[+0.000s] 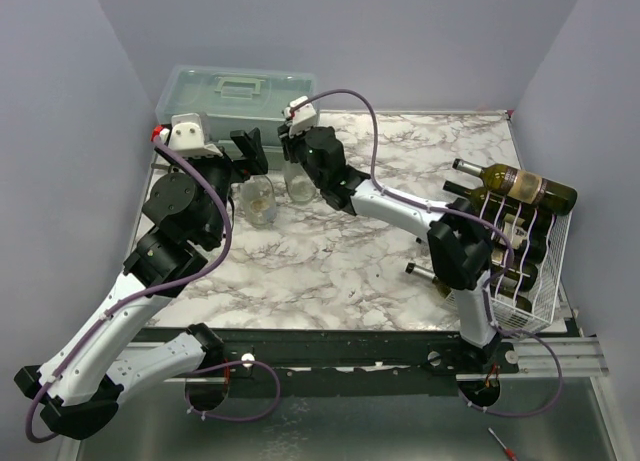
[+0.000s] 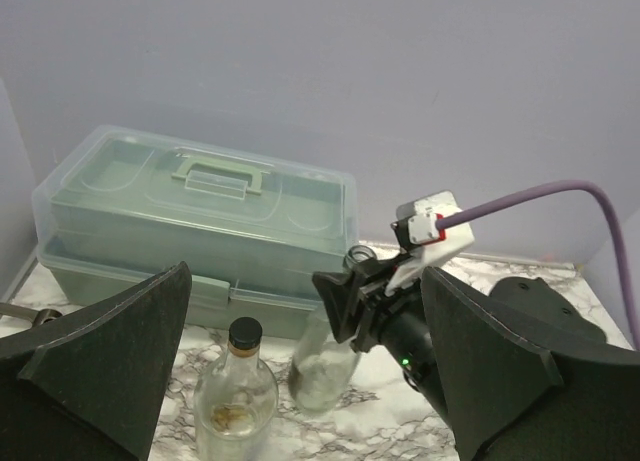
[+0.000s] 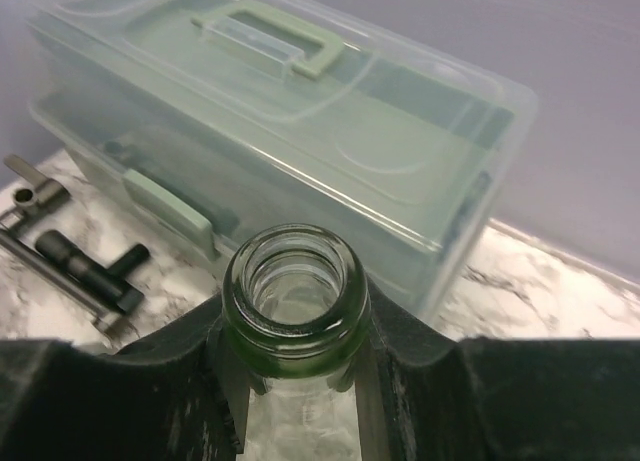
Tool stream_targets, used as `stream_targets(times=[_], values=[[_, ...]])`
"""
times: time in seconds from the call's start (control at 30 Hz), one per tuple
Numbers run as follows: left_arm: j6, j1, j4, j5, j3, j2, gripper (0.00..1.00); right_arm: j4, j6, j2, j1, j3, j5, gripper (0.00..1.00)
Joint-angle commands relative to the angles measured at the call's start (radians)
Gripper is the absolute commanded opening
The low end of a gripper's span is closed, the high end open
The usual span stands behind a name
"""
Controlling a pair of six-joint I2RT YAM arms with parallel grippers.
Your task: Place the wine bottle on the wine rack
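Counting as I go. Upper left of the top view has two clear bottles standing: one capped bottle (image 1: 258, 199) and one uncapped bottle (image 1: 300, 184). One toolbox (image 1: 238, 89) sits at the top edge. One wine rack (image 1: 540, 311) is at the right edge, and the dark bottles (image 1: 515, 186) lying on it number about five. They overlap, so I can't settle it. Two pincers: my left pincer (image 1: 250, 153) and my right pincer (image 1: 293, 149). One small red-handled tool (image 1: 497, 443) lies at bottom right.

Left arm (image 1: 180, 221): bending sharply at the elbow, wrist reaching toward the far left corner. Left gripper (image 2: 305, 381): fingers standing wide apart, holding nothing.

Right arm (image 1: 400, 206): stretching diagonally across to the far middle of the table. Right gripper (image 3: 297, 381): fingers (image 3: 170, 391) pressing on both sides of the wine bottle (image 3: 238, 303) neck.
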Motion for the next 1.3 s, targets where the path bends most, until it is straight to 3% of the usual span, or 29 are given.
stream_targets(times=[0.0,0.27,0.73,0.87,1.03,1.27], values=[[0.0,0.003,0.018,0.007,-0.007,-0.002,0.99,-0.015,-0.092,-0.155,-0.003,-0.113,0.076,0.01],[-0.007,0.004,0.018,0.011,-0.008,-0.001,0.99,-0.117,-0.14,-0.358,-0.003,-0.23,0.14,0.01],[-0.02,0.004,0.013,0.021,-0.008,-0.001,0.99,-0.626,-0.326,-0.515,0.022,-0.016,0.441,0.01],[-0.022,0.004,0.013,0.02,-0.009,0.0,0.99,-0.615,-0.493,-0.562,0.026,-0.055,0.576,0.01],[-0.028,0.002,0.011,0.026,-0.009,-0.001,0.99,-0.487,-0.7,-0.679,0.026,-0.216,0.61,0.0],[-0.025,-0.004,0.011,0.021,-0.01,0.003,0.99,-0.541,-0.806,-0.745,-0.003,-0.302,0.685,0.01]])
